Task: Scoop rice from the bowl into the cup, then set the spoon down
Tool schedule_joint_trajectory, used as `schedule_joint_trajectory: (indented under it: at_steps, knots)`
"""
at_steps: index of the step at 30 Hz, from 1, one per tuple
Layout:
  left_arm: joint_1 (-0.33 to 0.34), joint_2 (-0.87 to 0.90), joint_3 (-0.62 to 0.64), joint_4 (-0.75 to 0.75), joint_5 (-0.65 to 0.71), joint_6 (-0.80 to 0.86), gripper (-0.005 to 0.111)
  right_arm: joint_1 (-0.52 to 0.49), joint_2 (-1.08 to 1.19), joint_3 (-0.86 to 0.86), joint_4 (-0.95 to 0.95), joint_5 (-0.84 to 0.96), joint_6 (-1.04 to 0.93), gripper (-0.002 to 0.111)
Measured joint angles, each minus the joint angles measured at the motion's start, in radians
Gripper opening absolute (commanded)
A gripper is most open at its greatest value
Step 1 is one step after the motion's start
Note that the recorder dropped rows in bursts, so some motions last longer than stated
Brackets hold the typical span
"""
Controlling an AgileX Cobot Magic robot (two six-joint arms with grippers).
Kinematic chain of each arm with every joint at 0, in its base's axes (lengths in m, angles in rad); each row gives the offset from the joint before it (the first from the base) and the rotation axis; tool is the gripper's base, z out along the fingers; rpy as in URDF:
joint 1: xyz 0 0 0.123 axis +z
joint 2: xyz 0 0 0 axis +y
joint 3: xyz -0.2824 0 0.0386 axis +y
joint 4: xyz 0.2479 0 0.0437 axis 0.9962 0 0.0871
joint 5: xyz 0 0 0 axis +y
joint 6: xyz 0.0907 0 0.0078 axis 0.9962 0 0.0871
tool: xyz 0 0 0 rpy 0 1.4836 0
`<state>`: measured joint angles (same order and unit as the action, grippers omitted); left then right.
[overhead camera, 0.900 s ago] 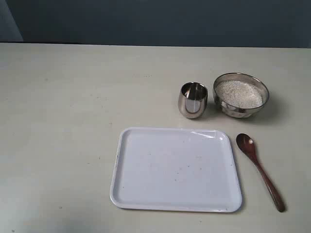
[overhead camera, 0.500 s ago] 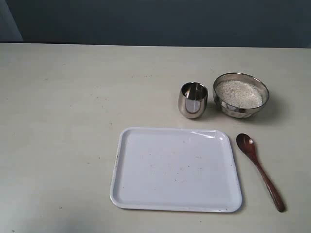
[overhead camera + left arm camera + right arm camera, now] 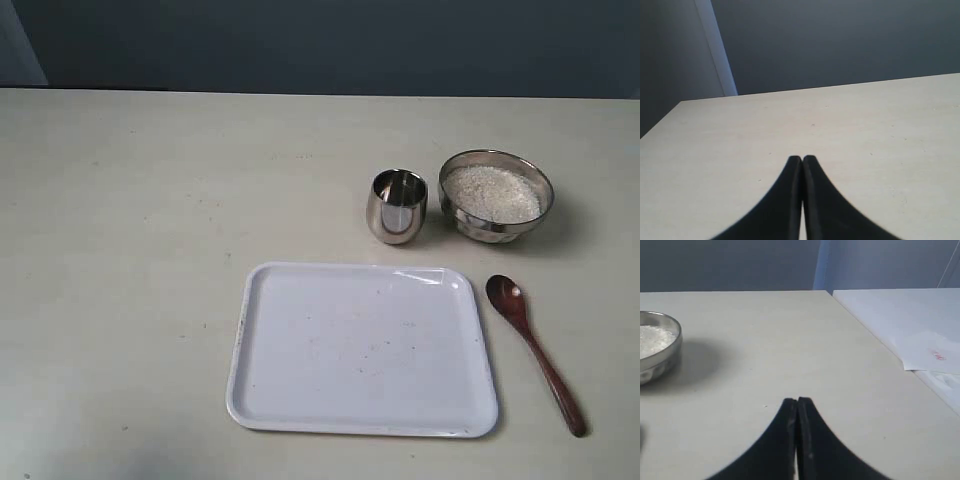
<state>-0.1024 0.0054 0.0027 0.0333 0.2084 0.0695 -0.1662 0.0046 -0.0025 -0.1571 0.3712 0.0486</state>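
The steel bowl [image 3: 497,196] holds a pale heap of rice [image 3: 492,193] at the table's far right. Just left of it stands the small steel cup [image 3: 397,206], upright. The dark wooden spoon [image 3: 534,351] lies flat on the table right of the tray, head toward the bowl. Neither arm shows in the exterior view. My left gripper [image 3: 802,159] is shut on nothing above bare table. My right gripper [image 3: 797,400] is also shut and empty, with the bowl [image 3: 655,347] and its rice [image 3: 654,339] off to one side.
A white rectangular tray [image 3: 364,349] lies in front of the cup and bowl. A dark wall runs behind the table's far edge. In the right wrist view a white sheet [image 3: 910,325] lies beyond the table's side edge.
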Motion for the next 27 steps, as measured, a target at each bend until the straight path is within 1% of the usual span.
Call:
schedule_joint_trajectory:
  at_steps: [7, 17, 19, 27]
  knots:
    - [0.0, 0.0, 0.0, 0.0, 0.0, 0.0, 0.0, 0.0, 0.0, 0.0, -0.105, -0.031, -0.004, -0.001]
    - [0.0, 0.0, 0.0, 0.0, 0.0, 0.0, 0.0, 0.0, 0.0, 0.0, -0.142, -0.085, -0.006, -0.001]
    - [0.0, 0.0, 0.0, 0.0, 0.0, 0.0, 0.0, 0.0, 0.0, 0.001, -0.157, -0.138, -0.006, -0.001]
    - [0.0, 0.0, 0.0, 0.0, 0.0, 0.0, 0.0, 0.0, 0.0, 0.001, -0.147, -0.494, -0.003, -0.001]
